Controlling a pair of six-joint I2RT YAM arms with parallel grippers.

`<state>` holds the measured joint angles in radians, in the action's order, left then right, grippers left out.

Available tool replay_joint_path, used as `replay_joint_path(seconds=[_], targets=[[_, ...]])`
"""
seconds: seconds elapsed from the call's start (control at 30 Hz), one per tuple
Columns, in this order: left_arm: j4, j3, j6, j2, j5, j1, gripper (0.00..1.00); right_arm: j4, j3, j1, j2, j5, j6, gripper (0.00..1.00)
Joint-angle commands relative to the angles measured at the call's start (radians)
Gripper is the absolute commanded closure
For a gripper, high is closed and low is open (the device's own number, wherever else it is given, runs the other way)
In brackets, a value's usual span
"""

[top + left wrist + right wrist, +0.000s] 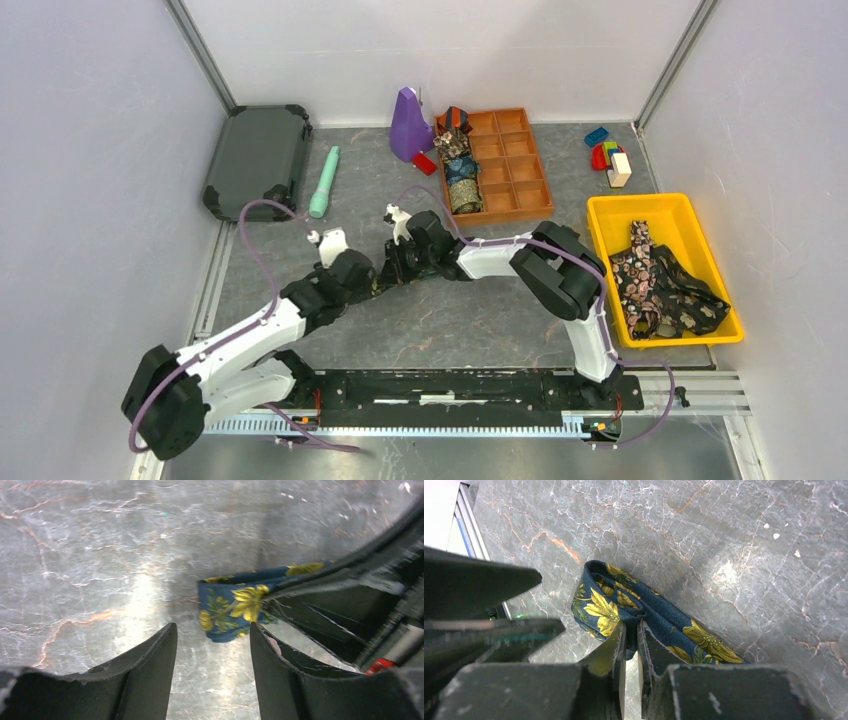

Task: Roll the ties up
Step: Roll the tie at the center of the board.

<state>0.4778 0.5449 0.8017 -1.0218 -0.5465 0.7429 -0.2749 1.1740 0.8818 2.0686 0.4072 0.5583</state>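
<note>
Marble table [480, 320] w/ dark grey case [258, 160] far left, yellow bin [600, 240] right w/ loose ties [665, 285], orange tray [515, 150] at back w/ rolled ties [460, 170] in left column, then purple object [408, 125], mint stick [325, 182], toy blocks [608, 155], all well off mid-table. Navy-gold tie [624, 610] lies mid-table, looped end between both grippers. Right gripper [630, 635] nearly closed, pinching tie fabric beside loop; left gripper [212, 627] spread wide, holding nothing, loop just ahead of its fingertips.
</note>
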Motion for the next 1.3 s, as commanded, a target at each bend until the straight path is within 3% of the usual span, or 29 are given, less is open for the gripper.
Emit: replay_joint_path(seconds=[0.0, 0.17, 0.5, 1.0, 1.27], targets=[[-0.102, -0.098, -0.058, 0.097, 0.203, -0.159, 0.39, 0.042, 0.022, -0.001, 0.052, -0.031, -0.044, 0.86], [-0.222, -0.181, -0.091, 0.121, 0.429, -0.335, 0.45, 0.048, 0.036, -0.008, 0.071, -0.022, -0.049, 0.86], [-0.413, -0.280, 0.011, 0.075, 0.596, -0.450, 0.49, 0.046, 0.049, -0.021, 0.093, -0.006, -0.047, 0.87], [-0.534, -0.347, 0.114, 0.042, 0.557, -0.462, 0.57, 0.055, 0.087, -0.030, 0.123, 0.020, -0.043, 0.87], [-0.586, -0.335, 0.084, 0.012, 0.579, -0.462, 0.84, 0.073, 0.103, -0.030, 0.130, 0.026, -0.047, 0.87]])
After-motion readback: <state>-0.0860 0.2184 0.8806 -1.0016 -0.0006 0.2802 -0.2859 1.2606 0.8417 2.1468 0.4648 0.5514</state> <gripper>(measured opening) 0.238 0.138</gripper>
